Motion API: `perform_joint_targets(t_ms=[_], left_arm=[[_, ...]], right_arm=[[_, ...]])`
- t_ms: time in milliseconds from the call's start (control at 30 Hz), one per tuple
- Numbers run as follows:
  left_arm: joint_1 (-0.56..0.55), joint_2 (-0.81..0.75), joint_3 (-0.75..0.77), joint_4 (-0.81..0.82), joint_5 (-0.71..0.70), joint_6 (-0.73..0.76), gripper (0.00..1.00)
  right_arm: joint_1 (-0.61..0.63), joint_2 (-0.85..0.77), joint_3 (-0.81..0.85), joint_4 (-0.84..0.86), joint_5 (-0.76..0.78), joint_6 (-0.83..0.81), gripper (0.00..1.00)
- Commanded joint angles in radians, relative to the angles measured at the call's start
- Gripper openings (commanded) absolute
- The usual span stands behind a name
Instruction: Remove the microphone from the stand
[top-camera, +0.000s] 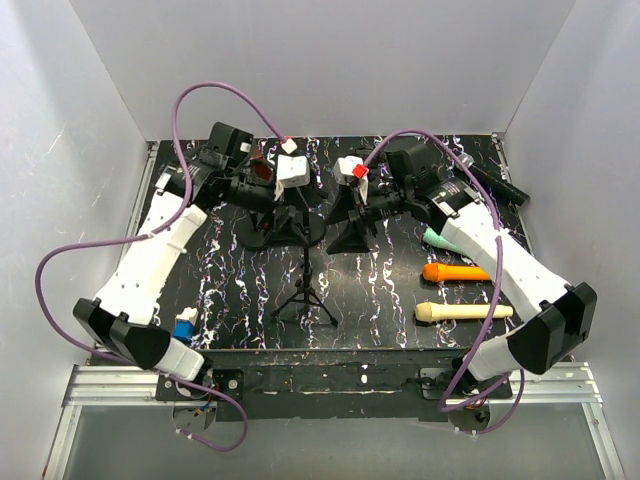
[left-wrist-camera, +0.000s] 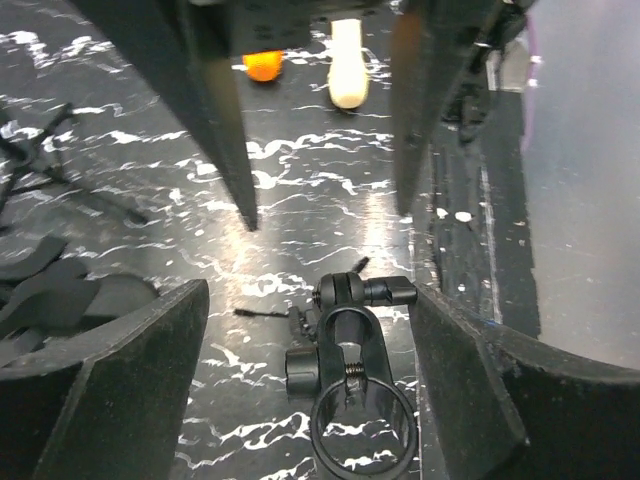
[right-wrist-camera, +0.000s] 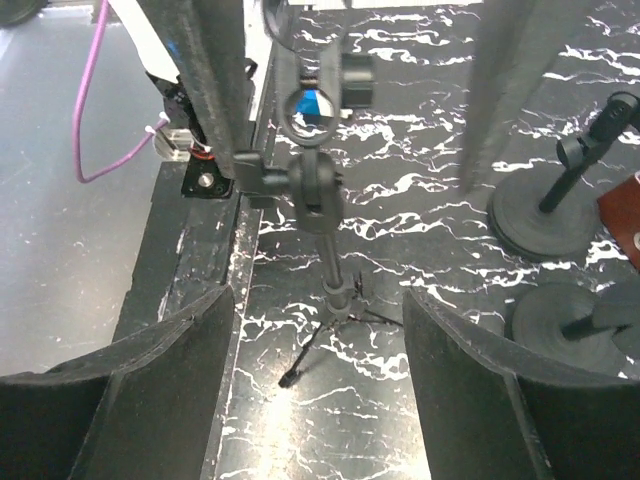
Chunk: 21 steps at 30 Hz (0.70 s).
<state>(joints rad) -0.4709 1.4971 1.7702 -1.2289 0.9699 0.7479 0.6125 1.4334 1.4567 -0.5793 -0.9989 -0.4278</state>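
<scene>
Nearest, a cream microphone (top-camera: 463, 312) and an orange microphone (top-camera: 455, 271) lie flat on the right of the worktop (top-camera: 240, 300), well apart from the tripod stand (top-camera: 305, 288) at centre. The stand's clip (left-wrist-camera: 345, 345) is an empty ring, so the mic looks already out, though I can't tell which one belongs to it. Farther back, the left gripper (left-wrist-camera: 325, 210) and right gripper (right-wrist-camera: 355, 185) flank that clip, both sets of fingers spread wide and holding nothing, likely just hovering clear.

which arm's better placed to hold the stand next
Right, probably: the right gripper, open, straddles the stand by its clip. The left gripper, open too, has the empty clip low in its view.
</scene>
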Motion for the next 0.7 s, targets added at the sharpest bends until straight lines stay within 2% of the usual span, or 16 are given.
perform_joint_targets(t_ms=[0,167,333,500,600,667], left_arm=[[0.0,-0.121,0.049,0.15,-0.178,-0.194,0.84],[0.0,-0.161,0.158,0.046,-0.324,-0.234,0.88],[0.0,-0.25,0.089,0.017,-0.506,-0.203,0.89],[0.032,-0.314,0.028,0.068,-0.712,-0.34,0.88],[0.044,-0.351,-0.015,0.083,-0.752,-0.36,0.87],[0.055,-0.366,-0.035,0.089,-0.761,-0.377,0.87]], right_arm=[[0.029,0.028,0.013,0.075,-0.059,0.034,0.75],[0.052,0.081,0.021,0.136,-0.099,0.08,0.76],[0.099,0.151,0.048,0.188,-0.133,0.141,0.76],[0.116,0.211,0.099,0.159,-0.176,0.141,0.74],[0.119,0.229,0.107,0.177,-0.196,0.165,0.62],[0.127,0.22,0.084,0.223,-0.163,0.205,0.47]])
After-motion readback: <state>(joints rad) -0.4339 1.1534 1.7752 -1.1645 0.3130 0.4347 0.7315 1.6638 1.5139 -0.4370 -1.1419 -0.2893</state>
